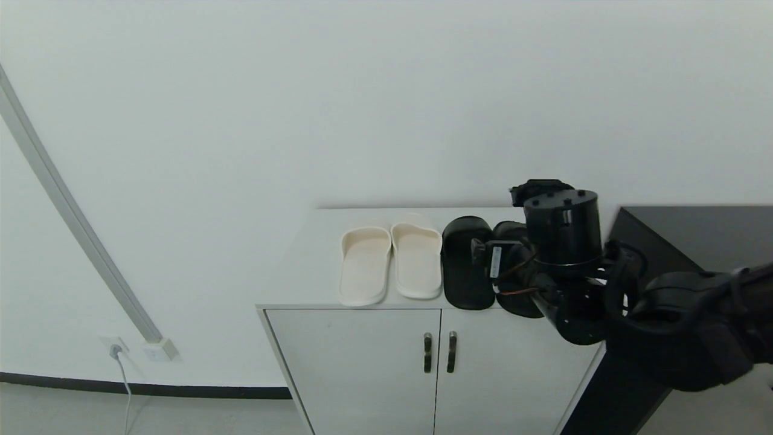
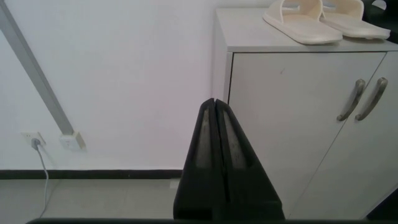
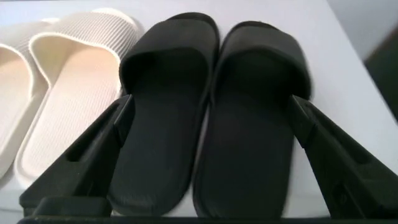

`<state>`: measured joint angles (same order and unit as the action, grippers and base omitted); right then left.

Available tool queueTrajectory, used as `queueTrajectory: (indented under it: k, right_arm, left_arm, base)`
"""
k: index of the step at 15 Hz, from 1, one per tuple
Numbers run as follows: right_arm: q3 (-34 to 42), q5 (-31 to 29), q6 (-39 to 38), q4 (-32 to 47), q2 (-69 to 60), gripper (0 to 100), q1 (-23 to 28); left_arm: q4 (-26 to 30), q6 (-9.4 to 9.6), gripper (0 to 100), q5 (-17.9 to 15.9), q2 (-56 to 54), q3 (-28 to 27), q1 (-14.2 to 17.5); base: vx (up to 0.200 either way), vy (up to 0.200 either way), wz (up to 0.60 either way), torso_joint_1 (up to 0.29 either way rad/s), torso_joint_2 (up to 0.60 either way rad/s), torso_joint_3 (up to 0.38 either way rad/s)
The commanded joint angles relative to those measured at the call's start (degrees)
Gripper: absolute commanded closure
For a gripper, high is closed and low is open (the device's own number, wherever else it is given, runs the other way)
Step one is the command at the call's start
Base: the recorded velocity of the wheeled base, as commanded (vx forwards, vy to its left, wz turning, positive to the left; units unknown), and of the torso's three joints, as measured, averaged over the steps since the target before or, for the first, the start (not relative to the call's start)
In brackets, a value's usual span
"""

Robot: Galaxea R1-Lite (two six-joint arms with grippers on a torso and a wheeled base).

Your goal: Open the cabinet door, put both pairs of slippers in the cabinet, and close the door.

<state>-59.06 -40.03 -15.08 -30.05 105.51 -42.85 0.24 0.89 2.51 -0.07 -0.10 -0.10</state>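
Observation:
A white cabinet stands against the wall with both doors closed and two dark handles at the middle. A white pair of slippers and a black pair lie side by side on its top. My right gripper hovers open just in front of the black slippers, one finger on each side of the pair, not touching. My left gripper is shut and empty, low and to the left of the cabinet door.
A black table abuts the cabinet's right side. On the left wall run a slanted grey cable duct and a socket with a plugged cord. Open floor lies left of the cabinet.

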Motion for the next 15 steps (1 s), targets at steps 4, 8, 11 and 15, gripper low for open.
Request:
queueTrajectory:
  k: [4,8,11,15]
  right_arm:
    - [-10.0,-0.1,0.5,-0.1,11.6,0,2.6]
    - [-14.1,-0.1,0.9,-0.1,15.6,0,5.9]
    - [-16.6,-0.1,2.9,-0.1,17.3,0,7.0]
    - [-20.2,-0.1,3.4,0.1,19.8,0,7.7]
  left_arm:
    - [0.0,-0.10,100,0.0,0.1,0.0,0.0]
    - [0.0,-0.10,100,0.0,0.1,0.0,0.0]
    - [0.0,-0.10,100,0.0,0.1,0.0,0.0]
    - [0.0,-0.19,100,0.1,0.1,0.0,0.0]
  base:
    - [0.000,0.000,0.00,0.000,0.00,0.000]
    - [0.000,0.000,0.00,0.000,0.00,0.000]
    - [0.000,0.000,0.00,0.000,0.00,0.000]
    - [0.000,0.000,0.00,0.000,0.00,0.000]
